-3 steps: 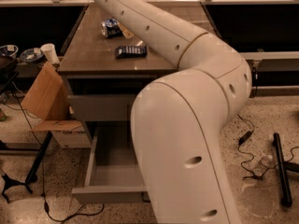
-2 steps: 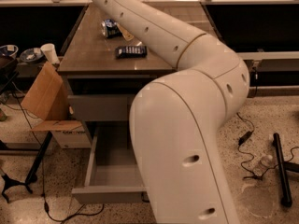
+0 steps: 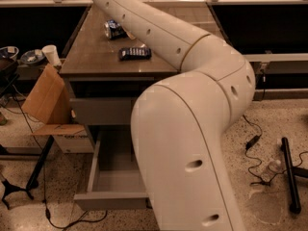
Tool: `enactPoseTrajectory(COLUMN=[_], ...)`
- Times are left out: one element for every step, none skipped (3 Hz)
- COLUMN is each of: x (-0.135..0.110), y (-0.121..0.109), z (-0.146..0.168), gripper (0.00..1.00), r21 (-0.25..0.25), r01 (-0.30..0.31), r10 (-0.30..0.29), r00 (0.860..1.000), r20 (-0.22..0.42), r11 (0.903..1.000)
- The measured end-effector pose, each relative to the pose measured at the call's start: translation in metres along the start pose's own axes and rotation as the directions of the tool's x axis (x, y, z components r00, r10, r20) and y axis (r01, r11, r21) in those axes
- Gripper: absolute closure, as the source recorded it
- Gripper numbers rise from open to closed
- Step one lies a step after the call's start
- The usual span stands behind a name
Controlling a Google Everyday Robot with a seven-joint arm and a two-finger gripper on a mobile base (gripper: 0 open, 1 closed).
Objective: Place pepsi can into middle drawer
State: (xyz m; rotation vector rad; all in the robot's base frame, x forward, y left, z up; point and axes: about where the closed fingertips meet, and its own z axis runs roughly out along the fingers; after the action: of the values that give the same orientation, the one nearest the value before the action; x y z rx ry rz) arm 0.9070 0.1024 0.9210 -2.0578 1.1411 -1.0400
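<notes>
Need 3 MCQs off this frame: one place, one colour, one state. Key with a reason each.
1. Where is the pepsi can?
A. on the countertop
B. in the middle drawer
C. on the floor

2. What colour is the robot arm?
A. black
B. cream-white
C. red

3. What state is the middle drawer in?
A. pulled open
B. shut
C. taken out

Key:
1. A: the can sits on the countertop, behind the snack packet.
2. B: its shell is pale throughout.
3. A: its tray juts out below the cabinet.

The gripper is out of view, hidden behind the arm.
</notes>
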Motion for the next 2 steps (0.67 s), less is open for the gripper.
enactPoseTrajectory(x=[0.0013, -0.0013], y=[-0.0060, -0.0122], z=[0.0028, 0.0076], gripper=[0.00, 0.00], r21=[0.004, 0.009], r01=[0.036, 0.072], r10=[-0.036, -0.072], r00=[0.999, 0.997], r20=[-0.002, 0.021], r11=[0.9994, 0.9974])
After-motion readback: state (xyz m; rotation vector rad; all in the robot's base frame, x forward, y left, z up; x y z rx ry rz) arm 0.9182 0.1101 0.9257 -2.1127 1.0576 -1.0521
